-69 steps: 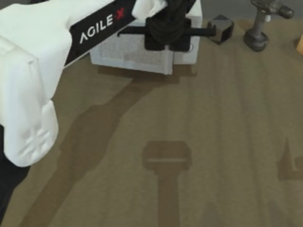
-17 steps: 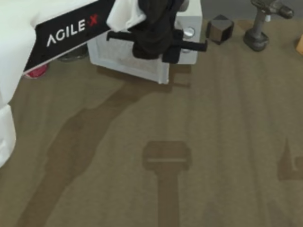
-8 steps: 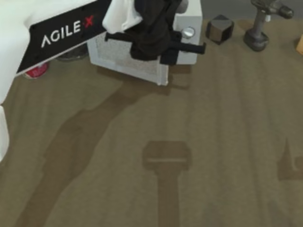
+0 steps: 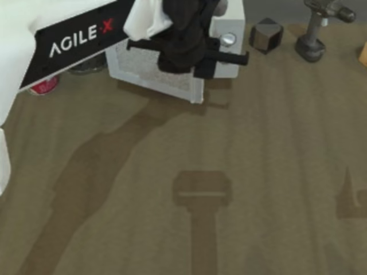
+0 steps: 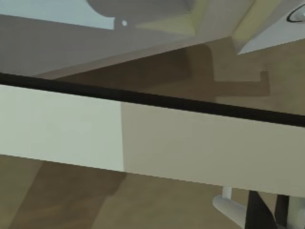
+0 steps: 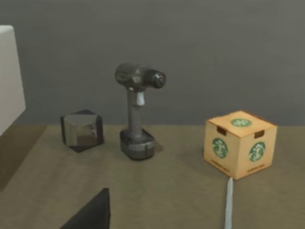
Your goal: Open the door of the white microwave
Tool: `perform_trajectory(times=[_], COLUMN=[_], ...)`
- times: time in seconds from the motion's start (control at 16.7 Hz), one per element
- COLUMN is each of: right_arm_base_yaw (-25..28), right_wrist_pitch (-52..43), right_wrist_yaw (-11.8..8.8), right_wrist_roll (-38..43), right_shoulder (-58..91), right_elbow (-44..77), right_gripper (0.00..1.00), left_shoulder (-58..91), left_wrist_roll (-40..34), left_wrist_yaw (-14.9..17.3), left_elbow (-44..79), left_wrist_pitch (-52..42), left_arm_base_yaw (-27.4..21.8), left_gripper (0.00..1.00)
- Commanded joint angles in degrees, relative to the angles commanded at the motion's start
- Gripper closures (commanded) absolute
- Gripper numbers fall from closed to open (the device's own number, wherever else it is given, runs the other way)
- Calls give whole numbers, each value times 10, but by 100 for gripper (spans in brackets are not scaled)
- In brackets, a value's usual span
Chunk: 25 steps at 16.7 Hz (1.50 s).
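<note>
White microwave (image 4: 229,54) at table's far edge; door (image 4: 157,71) swung partly out at its free edge. Left gripper (image 4: 186,48) over that edge, finger state impossible to tell. Right arm parked off view. Risk judged: hold slipping off the edge, or the box dragged along.

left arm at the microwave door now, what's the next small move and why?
Probably keep swinging the left gripper outward toward the table's near side: the white mesh-window door of the boxy white microwave stands only slightly ajar, its free edge just off the front.
</note>
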Motion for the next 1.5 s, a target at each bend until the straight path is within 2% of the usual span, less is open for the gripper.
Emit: perform_trajectory(times=[0.6, 0.78, 1.14, 1.5], right_arm_base_yaw=[0, 0, 0, 0], right_wrist_pitch=[0, 0, 0, 0], right_wrist_yaw=[0, 0, 0, 0], right_wrist_roll=[0, 0, 0, 0], right_shoulder=[0, 0, 0, 0], right_elbow=[0, 0, 0, 0], right_gripper=[0, 0, 0, 0], left_shoulder=[0, -5, -51, -52], left_wrist_roll=[0, 5, 61, 63], left_wrist_yaw=[0, 7, 34, 34], left_elbow=[0, -9, -78, -79], left_wrist_pitch=[0, 4, 36, 36], left_arm_base_yaw=[0, -2, 11, 12], left_gripper=[100, 100, 100, 100])
